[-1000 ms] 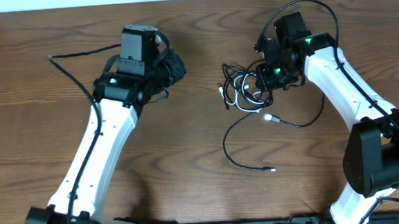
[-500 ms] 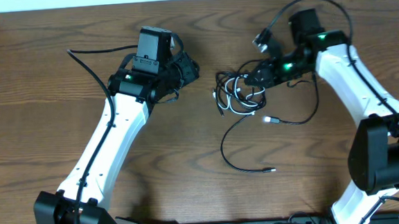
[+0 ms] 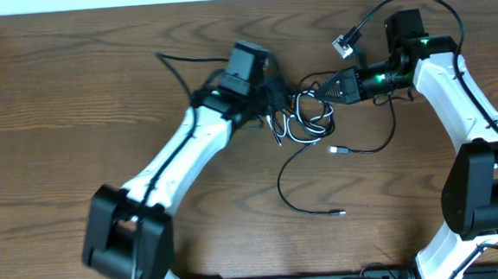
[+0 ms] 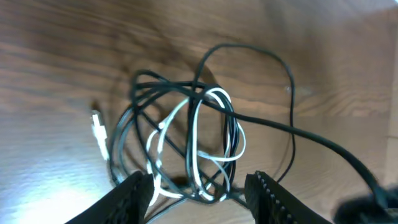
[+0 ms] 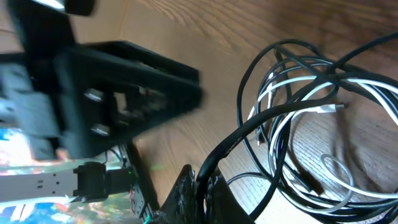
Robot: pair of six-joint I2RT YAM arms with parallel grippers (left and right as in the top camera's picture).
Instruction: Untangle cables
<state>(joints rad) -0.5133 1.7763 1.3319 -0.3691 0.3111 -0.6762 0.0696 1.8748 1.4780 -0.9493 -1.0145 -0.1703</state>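
Grained wooden table (image 3: 60, 168) bears looped thin cables (image 3: 304, 120); left gripper (image 4: 200, 186) gapes; right gripper (image 5: 196, 180) pinches black cable (image 5: 249, 134).

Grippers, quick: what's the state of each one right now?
Left gripper: open over the cable tangle, nothing gripped.
Right gripper: shut on the black cable.

- Overhead: straight down from above the desk (image 3: 73, 98), far enough back to hold both arms.
- Left wrist: close above the cables (image 4: 193, 137), looking down past the left claw (image 4: 199, 196) at the bottom edge.
- Right wrist: closer still, slanting low across the desk, with the right claw (image 5: 200, 186) at the bottom edge.
- All three views share the cables.
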